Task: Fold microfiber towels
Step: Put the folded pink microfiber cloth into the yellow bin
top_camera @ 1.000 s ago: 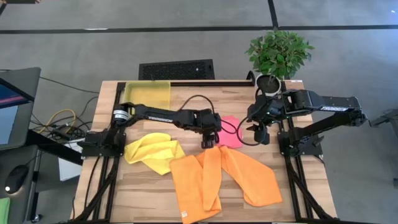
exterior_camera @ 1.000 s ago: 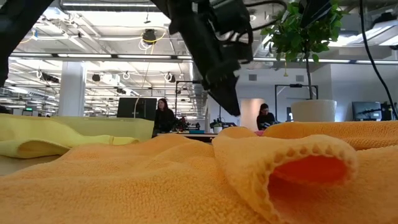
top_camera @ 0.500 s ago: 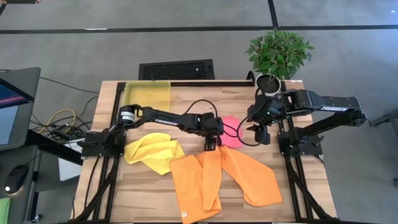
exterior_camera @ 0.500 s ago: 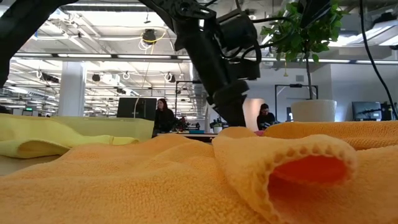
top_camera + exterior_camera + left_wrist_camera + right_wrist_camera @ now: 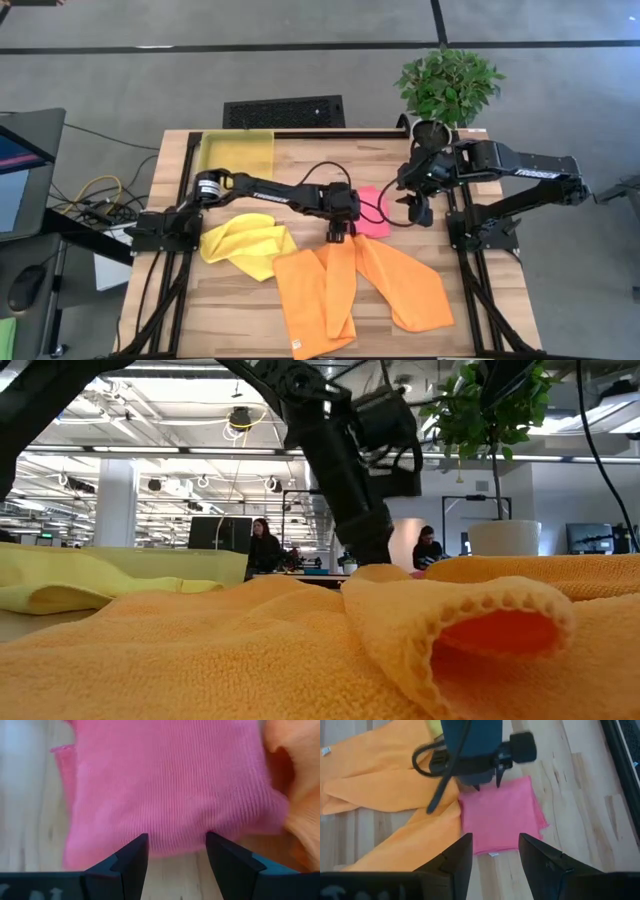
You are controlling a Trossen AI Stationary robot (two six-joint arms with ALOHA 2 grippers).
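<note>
The pink towel [image 5: 373,213] lies flat on the table, mid-right; it fills the left wrist view [image 5: 170,785]. My left gripper [image 5: 338,234] is open and low, pointing down. Its fingers stand at the pink towel's left edge [image 5: 175,847], with the orange towels off to one side. Two orange towels [image 5: 315,295] [image 5: 405,282] lie spread toward the near edge, overlapping. The yellow towel [image 5: 248,245] lies bunched at the left. My right gripper [image 5: 418,205] is open and empty, raised at the right of the pink towel [image 5: 500,815]. My left gripper comes from above, pointing down, its open fingers [image 5: 227,862] at the pink towel's edge [image 5: 175,847]. I cannot tell whether they touch the cloth. The towel lies flat on the table.
A translucent yellow bin [image 5: 237,150] stands at the far left corner. A potted plant [image 5: 448,85] stands at the far right. In the low view an orange fold [image 5: 470,625] rises in front, and people sit in the room behind.
My left gripper has gone down and a little toward the table's right, to the pink towel's edge beside the orange towels. The towels have not moved.
</note>
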